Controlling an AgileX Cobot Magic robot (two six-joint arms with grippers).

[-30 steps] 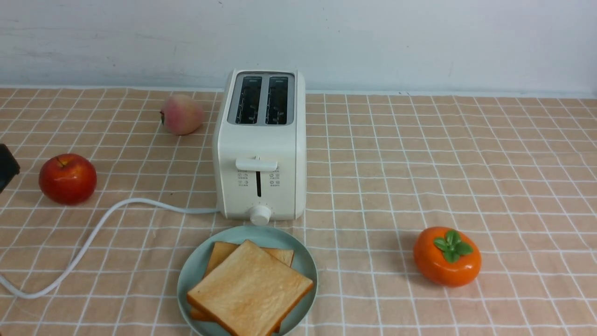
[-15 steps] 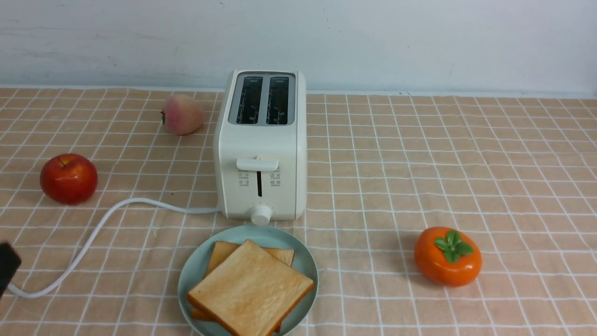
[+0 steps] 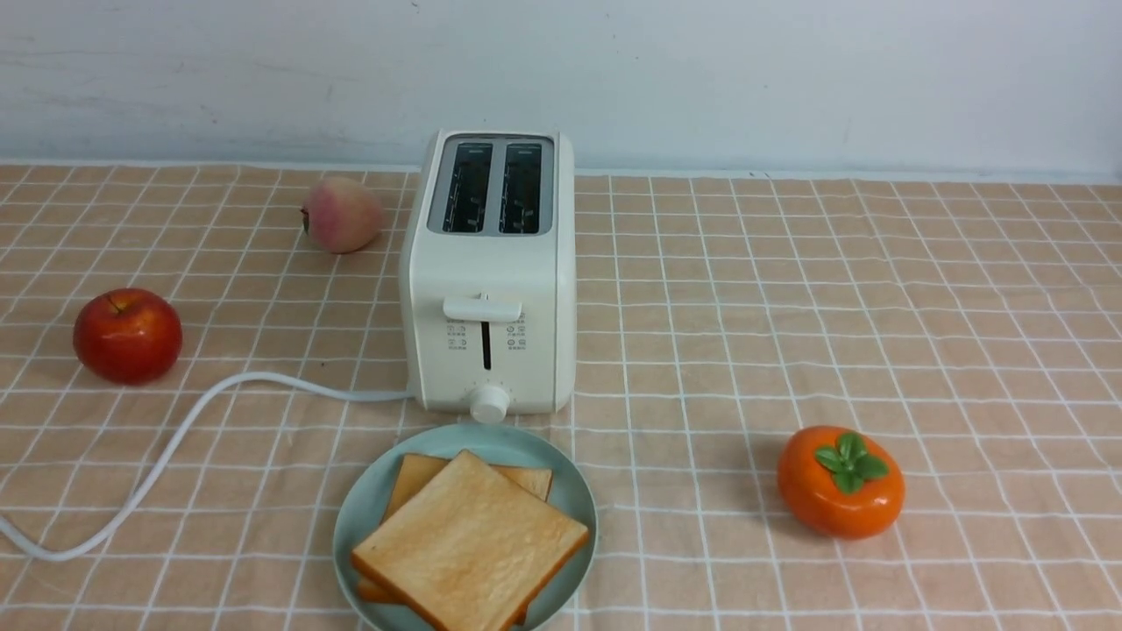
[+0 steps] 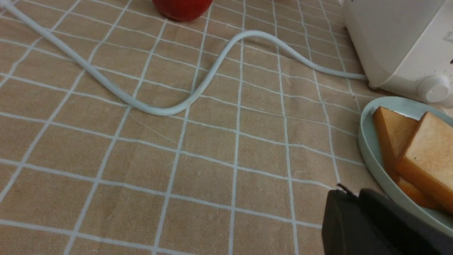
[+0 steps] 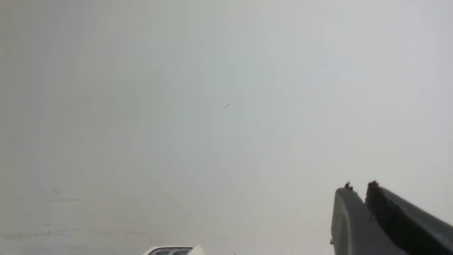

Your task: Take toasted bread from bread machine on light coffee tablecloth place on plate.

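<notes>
Two slices of toasted bread (image 3: pixel 471 545) lie stacked on the teal plate (image 3: pixel 372 504) in front of the cream bread machine (image 3: pixel 491 280), whose two slots are empty. All stand on the light coffee tablecloth (image 3: pixel 789 307). Neither gripper shows in the front view. In the left wrist view my left gripper (image 4: pixel 348 194) is shut and empty, low over the cloth beside the plate (image 4: pixel 371 156) and bread (image 4: pixel 421 156). In the right wrist view my right gripper (image 5: pixel 357 187) is shut and empty, raised and facing the wall, with the toaster's top (image 5: pixel 173 250) just below.
The toaster's white cord (image 3: pixel 166 447) curves across the cloth to the left. A red apple (image 3: pixel 128 336) sits at the left, a peach (image 3: pixel 342 215) beside the toaster, and an orange persimmon (image 3: pixel 840 480) at the right front. A pale wall stands behind.
My left gripper moved down along the left edge of the front view and has gone out of it. Bread, plate and toaster have not moved.
</notes>
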